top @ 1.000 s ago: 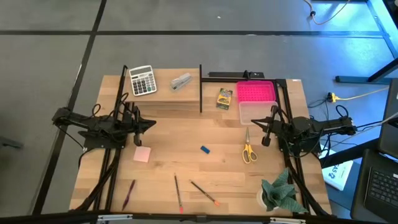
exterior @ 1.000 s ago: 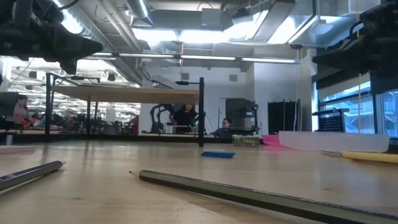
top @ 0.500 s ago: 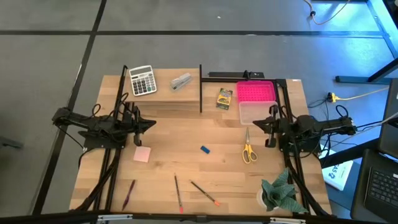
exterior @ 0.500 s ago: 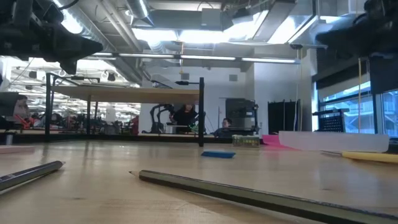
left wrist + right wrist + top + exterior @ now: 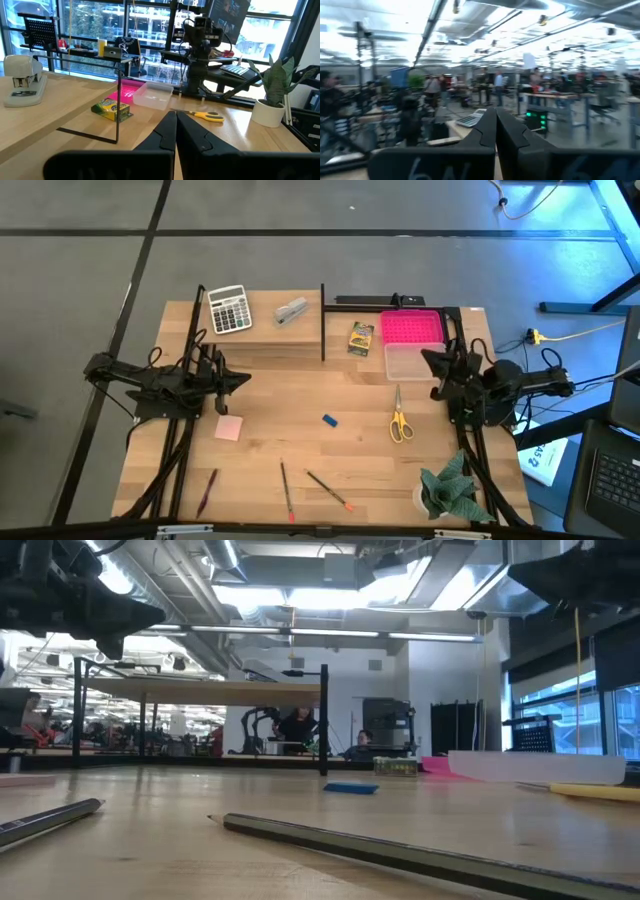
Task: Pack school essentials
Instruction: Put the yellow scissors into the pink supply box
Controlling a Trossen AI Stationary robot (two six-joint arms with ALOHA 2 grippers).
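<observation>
The yellow-handled scissors (image 5: 400,420) lie flat near the table's right side. The yellow-green crayon box (image 5: 361,338) sits on the far part, the blue eraser (image 5: 329,420) in the middle, and the pale pink note pad (image 5: 228,428) to the left. Three pencils (image 5: 286,490) lie along the near edge. My right gripper (image 5: 427,359) is shut and hovers high over the clear lid, touching nothing. My left gripper (image 5: 247,380) is shut too, waiting above the table's left side near the note pad.
A pink box (image 5: 412,328) with a clear lid (image 5: 410,362) next to it sits at the far right. A calculator (image 5: 229,308) and a grey stapler (image 5: 291,311) rest at the far left. A thin black post (image 5: 322,320) stands upright, and a plant (image 5: 452,488) occupies the near right corner.
My right gripper has risen and tipped upward, swinging toward the table's far edge from beside the scissors to over the clear lid. It has stayed shut.
</observation>
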